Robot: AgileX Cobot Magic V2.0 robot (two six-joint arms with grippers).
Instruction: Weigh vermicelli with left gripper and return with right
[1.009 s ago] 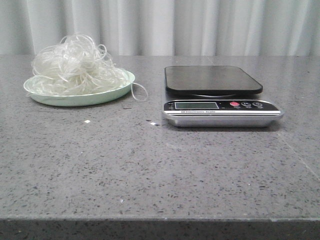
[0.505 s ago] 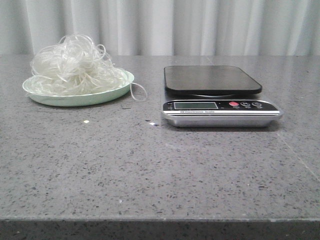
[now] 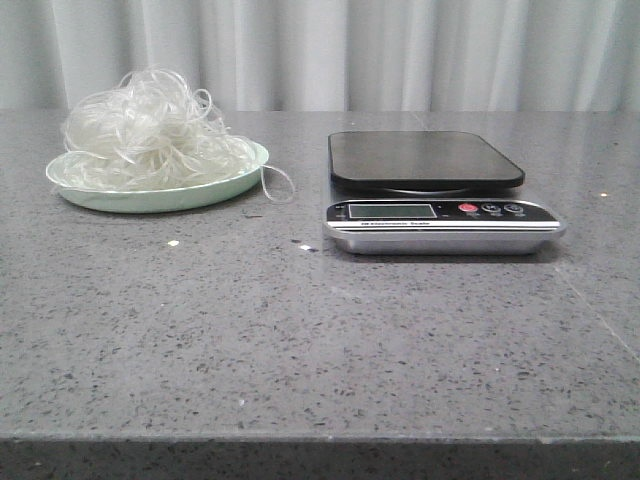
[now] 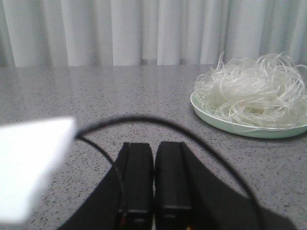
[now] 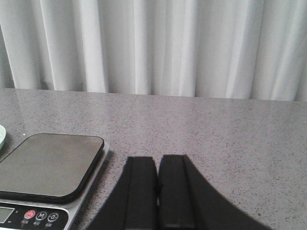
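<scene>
The vermicelli [image 3: 150, 135] is a fluffy whitish tangle heaped on a pale green plate [image 3: 170, 196] at the far left of the grey table; a stray loop hangs over the plate's right rim. It also shows in the left wrist view [image 4: 252, 91]. The kitchen scale [image 3: 430, 190], with a dark bare platform and silver front panel, stands to its right; it also shows in the right wrist view [image 5: 48, 165]. My left gripper [image 4: 154, 146] is shut and empty, low over the table, apart from the plate. My right gripper [image 5: 157, 160] is shut and empty beside the scale. Neither gripper shows in the front view.
A black cable [image 4: 144, 120] arcs over the left gripper's fingers. A blurred white patch [image 4: 29, 167] sits close to the left wrist camera. White curtains [image 3: 320, 50] hang behind the table. Small white specks [image 3: 173, 243] lie on the tabletop.
</scene>
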